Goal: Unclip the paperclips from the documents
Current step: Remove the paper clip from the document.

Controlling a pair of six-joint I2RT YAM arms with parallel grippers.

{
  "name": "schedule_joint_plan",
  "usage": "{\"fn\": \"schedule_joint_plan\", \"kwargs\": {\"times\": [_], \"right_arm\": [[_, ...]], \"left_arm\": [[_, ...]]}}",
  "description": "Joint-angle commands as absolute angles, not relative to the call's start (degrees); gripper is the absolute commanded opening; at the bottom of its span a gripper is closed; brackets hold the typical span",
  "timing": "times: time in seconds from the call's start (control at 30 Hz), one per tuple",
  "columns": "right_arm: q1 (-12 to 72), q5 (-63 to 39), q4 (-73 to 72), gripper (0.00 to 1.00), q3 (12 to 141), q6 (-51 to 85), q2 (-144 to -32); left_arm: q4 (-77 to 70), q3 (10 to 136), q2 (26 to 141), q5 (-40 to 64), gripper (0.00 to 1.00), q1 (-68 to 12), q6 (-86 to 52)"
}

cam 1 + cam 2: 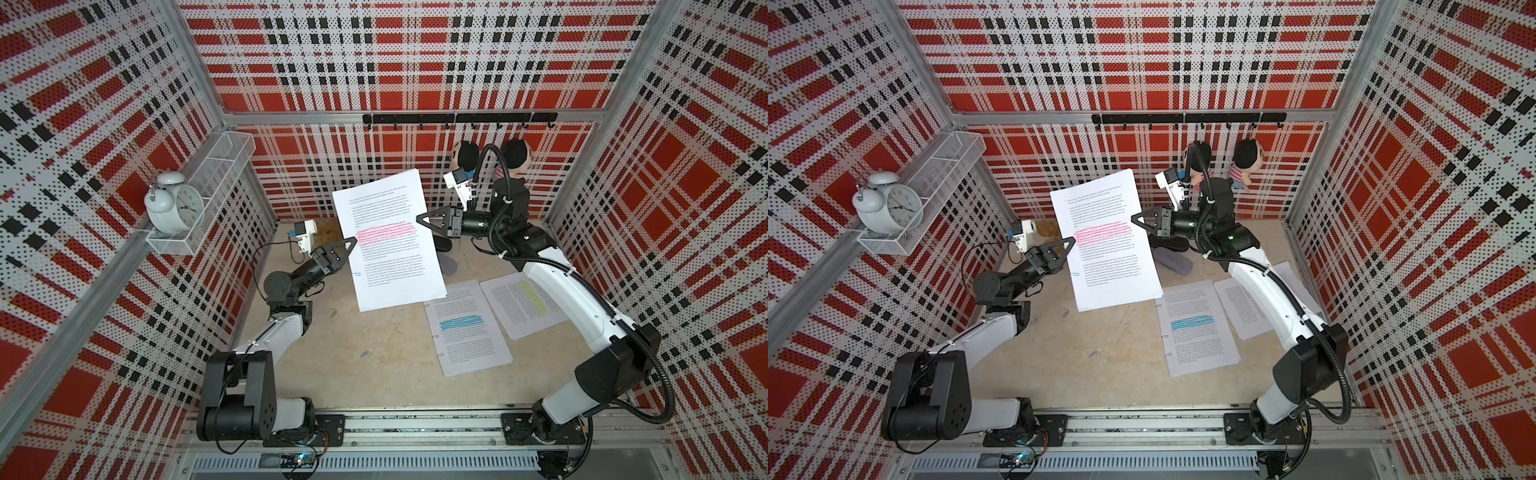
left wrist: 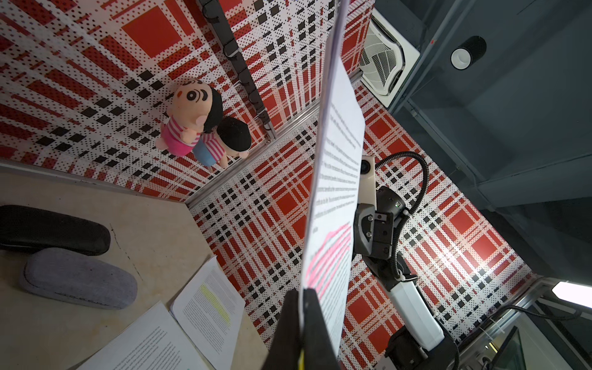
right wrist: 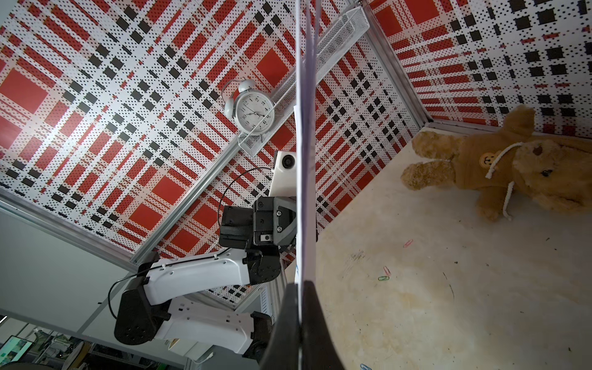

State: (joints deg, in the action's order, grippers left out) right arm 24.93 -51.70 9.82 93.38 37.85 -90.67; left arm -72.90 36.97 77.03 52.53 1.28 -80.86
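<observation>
Noted pink-banded document (image 1: 388,266) aloft between pincers; left gripper (image 1: 354,241) clamped tight on its left edge, right gripper (image 1: 419,218) on its right; blue paperclip (image 1: 356,274) sat beside left grip.

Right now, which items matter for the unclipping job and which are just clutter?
Job: pink-highlighted document, held by left gripper and right gripper; blue-highlighted document; yellow-highlighted document; paperclips.
Clutter: alarm clock, plush dolls, teddy bear, glasses cases.
</observation>
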Motion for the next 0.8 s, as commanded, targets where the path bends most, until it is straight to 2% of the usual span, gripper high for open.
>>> {"fn": "schedule_joint_plan", "kwargs": {"times": [0.0,0.13,0.77], "right_arm": [[23.28,-50.37,10.31,0.00,91.88,35.62,-86.96],[22.21,-48.84,9.67,0.00,89.19,35.36,-85.32],[17.56,-47.82,1.77,0.00,79.09,39.95,-79.50]], "left_arm": [[-66.92,35.90,74.71,51.44,0.00,3.50,-76.48],[-60.66,35.47,72.70,50.85,0.00,4.52,-72.38],[-51.75,31.51,66.39,46.40,0.00,6.14,-67.18]]}}
